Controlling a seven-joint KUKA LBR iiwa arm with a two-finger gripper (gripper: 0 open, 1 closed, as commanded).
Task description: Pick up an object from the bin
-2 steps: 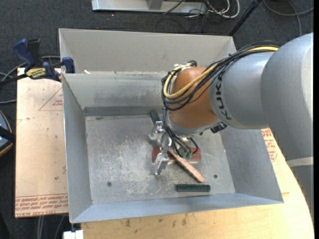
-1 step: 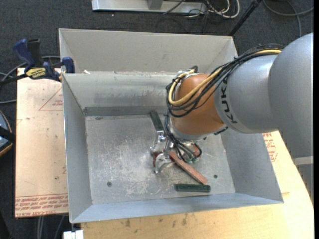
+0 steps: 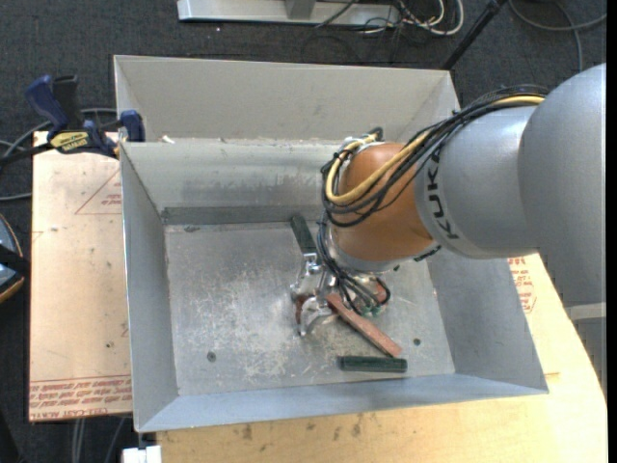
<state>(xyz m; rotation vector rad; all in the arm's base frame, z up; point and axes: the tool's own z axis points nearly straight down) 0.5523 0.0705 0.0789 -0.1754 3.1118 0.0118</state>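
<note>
**Asker:** Closest to the camera, what do we have, and how far along is the pick?

**Describer:** Closest is the grey arm (image 3: 540, 181), reaching in from the right, with cables looped over an orange cover (image 3: 381, 215) at its wrist. The pick looks begun but not done, in my judgement. The wrist is low in the grey metal bin (image 3: 222, 297), and nothing is raised off the floor. Gripping and lifting a thing clear are both left to do.

**Asker:** Walk me across the bin, left to right.

**Describer:** On the left, the floor is bare, scuffed metal. Near the middle, by the back wall, a short dark strip (image 3: 301, 231) lies partly hidden under the wrist. Just below it the metal pincer (image 3: 310, 309) sits at floor level. A reddish-brown stick (image 3: 364, 328) runs from right beside the pincer, slanting down and right. Near the stick's lower end, close to the front wall, a dark green bar (image 3: 372, 363) lies flat.

**Asker:** Is the pincer released or clenched? Does it hold anything?

**Describer:** I cannot tell. The wrist covers much of it from above. The stick's upper end is just beside it, perhaps touching, but I cannot see the stick grasped. The stick is the nearest thing, so it seems the likely target. It lies flat on the floor, right of centre.
</note>
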